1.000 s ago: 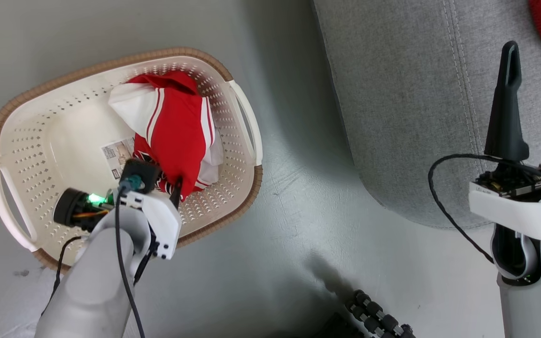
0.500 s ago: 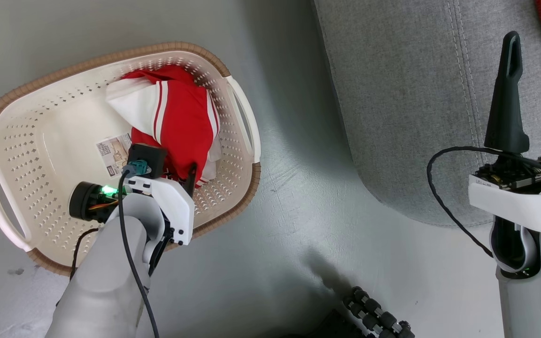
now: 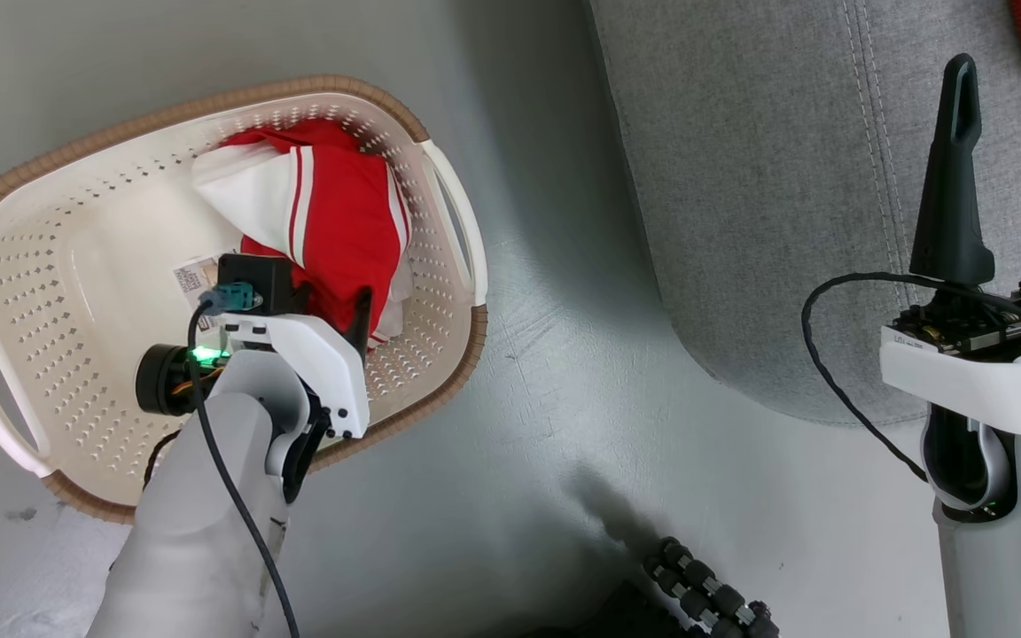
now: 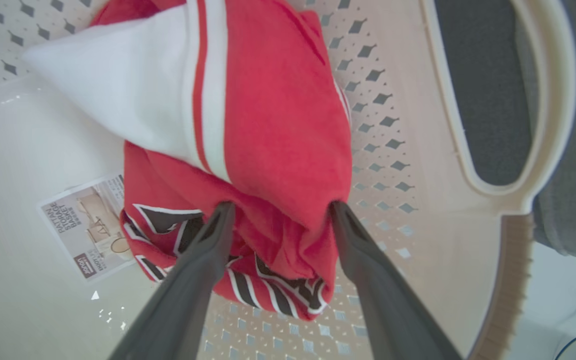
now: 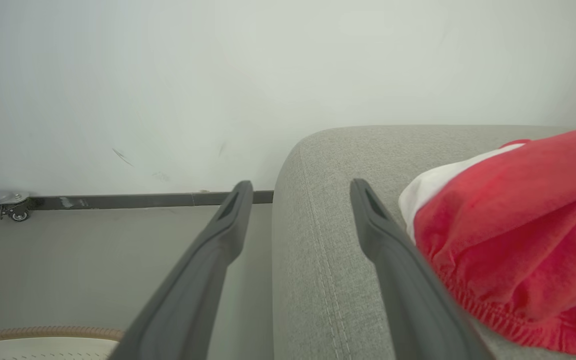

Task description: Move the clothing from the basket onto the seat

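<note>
The cream perforated basket (image 3: 165, 115) with a brown rim stands on the floor at the left. Inside it lies bunched red clothing (image 3: 342, 221) with white bands; the jersey's dark white-edged lettering (image 4: 168, 220) shows at its lower fold. My left gripper (image 3: 333, 312) reaches down into the basket, open, its two fingers straddling the red bunch (image 4: 278, 165) and touching the cloth on both sides. My right gripper (image 3: 1011, 62) hangs open and empty over the grey seat (image 3: 785, 177). Another red and white garment (image 5: 518, 225) lies on the seat beside the right fingers.
A paper label (image 4: 88, 225) lies on the basket floor left of the clothing. The basket's white handle (image 3: 457, 221) faces the seat across a strip of grey floor. A black roller wheel shows at the bottom. A dark rail (image 5: 118, 201) runs along the wall's foot.
My left gripper has pushed further in over the jersey, its fingers now around the red bunch. The head view has shifted a little. The right gripper has held still.
</note>
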